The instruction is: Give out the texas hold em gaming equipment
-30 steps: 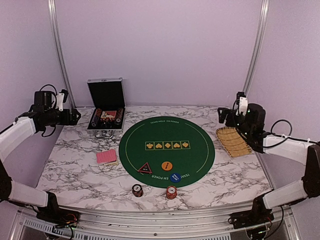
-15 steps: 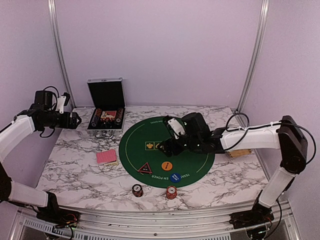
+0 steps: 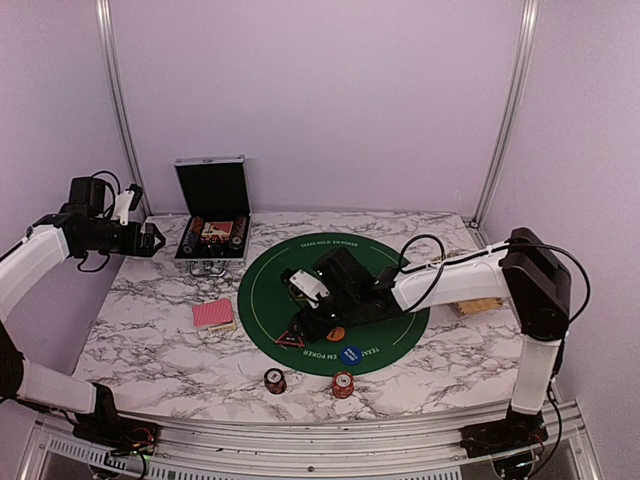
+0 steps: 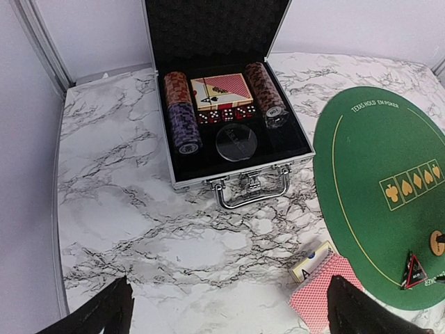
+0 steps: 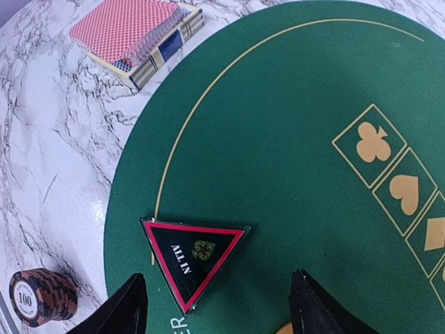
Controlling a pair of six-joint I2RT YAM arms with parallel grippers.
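1. Because the right arm reaches across the green mat (image 3: 265, 280), most of the woven basket (image 3: 478, 304) by the right edge of the desk (image 3: 150, 330) is hidden behind it. Only part of the orange marker disc (image 3: 335, 333) shows beside the wrist.
2. On the near-left part of the mat, the right pincer (image 5: 217, 278) hangs low with its fingers apart, one on each side of the triangular marker (image 5: 195, 254). Whether a tip touches the marker is hard to make out.
3. A blue marker disc (image 3: 350, 354) lies by the mat's near rim, close to the other two markers.
4. One chip stack (image 3: 274, 380) and a second chip stack (image 3: 342, 384) stand on bare marble near the desk's near edge. The first is marked 100 on top.
5. Pink-backed cards (image 3: 213, 314) lie on a card box on the desk's left half, just off the mat. The box's print is too small to read.
6. Near the far-left corner, the left pincer (image 4: 229, 309) is spread wide and holds nothing. It faces the open case (image 4: 229, 118), which holds chip rows, a deck and dice.
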